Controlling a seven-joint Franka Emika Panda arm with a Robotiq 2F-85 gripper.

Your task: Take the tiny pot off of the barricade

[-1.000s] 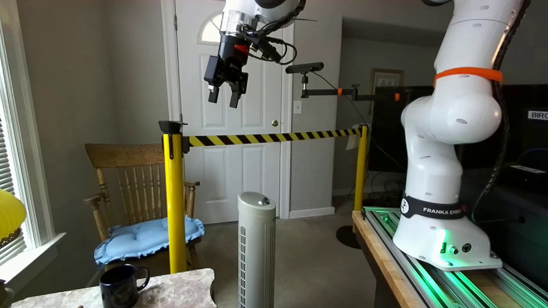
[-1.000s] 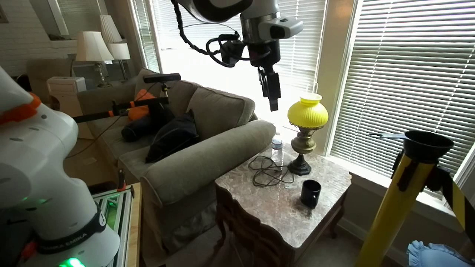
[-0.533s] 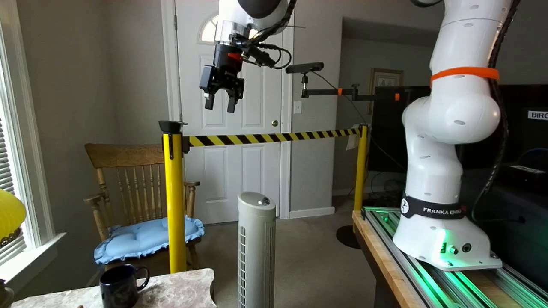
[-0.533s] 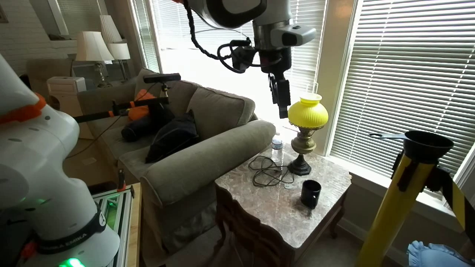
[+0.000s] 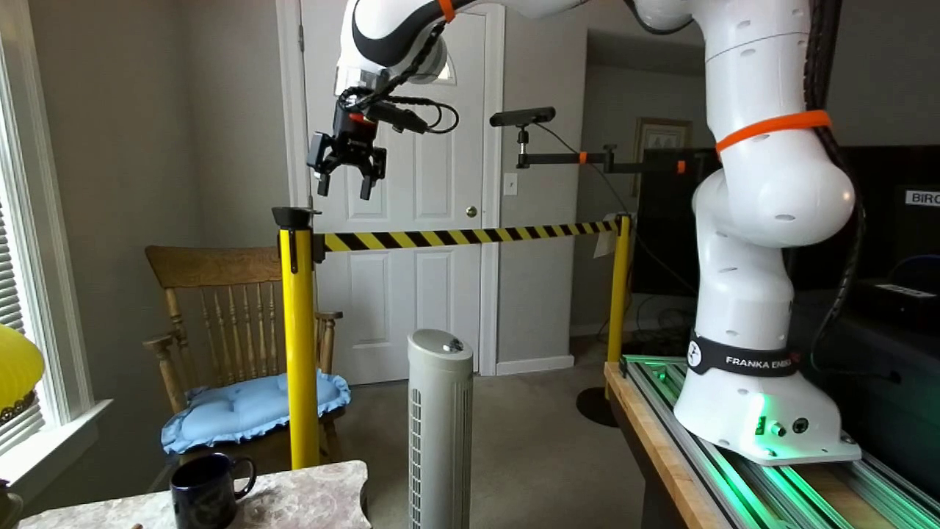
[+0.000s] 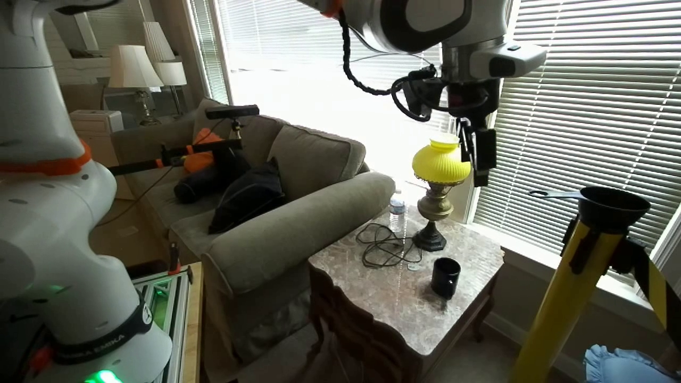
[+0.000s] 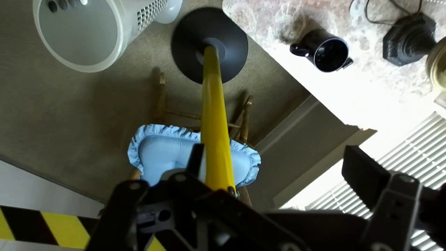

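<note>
The tiny pot (image 5: 292,217) is dark and shallow and sits on top of the near yellow post of the barricade (image 5: 299,353). In an exterior view the pot (image 6: 614,207) shows its rim, with its handle pointing left, toward my gripper's side. Yellow-and-black tape (image 5: 470,237) runs from this post to the far post. My gripper (image 5: 344,189) is open and empty, above the pot and off to one side, not touching it. In the wrist view the fingers of my gripper (image 7: 275,153) stand wide apart; the post (image 7: 214,115) shows beyond them and the pot is hidden.
A grey tower fan (image 5: 440,411) stands near the post. A marble-topped table (image 6: 388,314) holds a black mug (image 6: 445,277), a yellow lamp (image 6: 441,162), a bottle and a cable. A wooden chair with a blue cushion (image 5: 250,411) stands behind the post.
My gripper has moved toward the post and a little lower, leftward in an exterior view and rightward in another. The pot, the barricade and the rest have not moved. The gripper stays open.
</note>
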